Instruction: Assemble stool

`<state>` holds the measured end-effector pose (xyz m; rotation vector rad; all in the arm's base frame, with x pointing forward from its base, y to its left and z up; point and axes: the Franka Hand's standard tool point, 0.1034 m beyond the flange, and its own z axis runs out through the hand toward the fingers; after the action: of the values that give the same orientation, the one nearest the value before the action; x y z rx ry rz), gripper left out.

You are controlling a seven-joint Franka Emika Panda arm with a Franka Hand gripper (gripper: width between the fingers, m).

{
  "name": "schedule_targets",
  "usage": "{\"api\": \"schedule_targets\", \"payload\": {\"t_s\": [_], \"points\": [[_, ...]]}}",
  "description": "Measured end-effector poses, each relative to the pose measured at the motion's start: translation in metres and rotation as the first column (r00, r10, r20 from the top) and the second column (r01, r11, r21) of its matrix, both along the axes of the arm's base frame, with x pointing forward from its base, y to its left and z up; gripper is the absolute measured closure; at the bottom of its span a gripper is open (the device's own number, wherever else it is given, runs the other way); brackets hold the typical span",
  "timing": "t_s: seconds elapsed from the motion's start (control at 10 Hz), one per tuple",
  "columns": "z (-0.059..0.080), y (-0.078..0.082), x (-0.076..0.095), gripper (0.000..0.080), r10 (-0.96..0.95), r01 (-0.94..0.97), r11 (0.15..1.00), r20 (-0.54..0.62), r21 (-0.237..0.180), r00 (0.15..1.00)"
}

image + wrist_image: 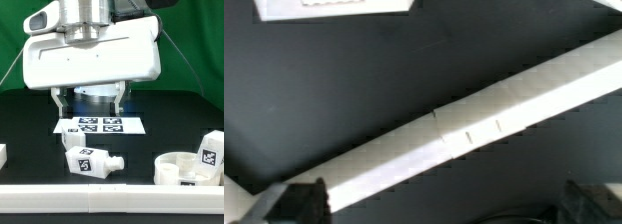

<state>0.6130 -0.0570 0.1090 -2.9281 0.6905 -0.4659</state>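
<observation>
My gripper hangs above the black table, near the front rail, its two fingers wide apart and nothing between them. In the wrist view the fingertips sit at the two lower corners with empty table between them. A white stool leg with a marker tag lies on its side in front of the board. The round compartmented seat sits at the exterior view's right, with another tagged leg standing by its far side. A further white part shows at the exterior view's left edge.
The marker board lies flat well behind the gripper; a tagged white part's corner shows in the wrist view. A white rail runs along the table's front edge, crossing the wrist view diagonally. Green cloth hangs behind.
</observation>
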Motion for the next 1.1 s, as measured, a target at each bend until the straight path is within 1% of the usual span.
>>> {"api": "schedule_targets", "payload": {"t_s": [0.1,0.2,0.3,0.4,0.5,0.6,1.1], "points": [[-0.001,-0.003,-0.001,0.0151,-0.012,0.012,1.000,-0.002,0.004,1.000],[-0.003,-0.019,-0.005,0.0151,-0.078,0.078,0.996,-0.015,0.037,0.997],[-0.005,-0.030,-0.010,0.0151,-0.161,0.163,0.984,-0.033,0.073,0.986],[-0.009,-0.034,-0.019,0.0151,-0.257,0.266,0.955,-0.081,0.134,0.963],[-0.012,-0.030,-0.025,0.0151,-0.319,0.340,0.924,-0.136,0.178,0.938],[-0.014,-0.027,-0.027,0.0151,-0.329,0.350,0.919,-0.139,0.180,0.934],[-0.016,-0.028,-0.027,0.0151,-0.326,0.348,0.921,-0.141,0.176,0.935]]}}
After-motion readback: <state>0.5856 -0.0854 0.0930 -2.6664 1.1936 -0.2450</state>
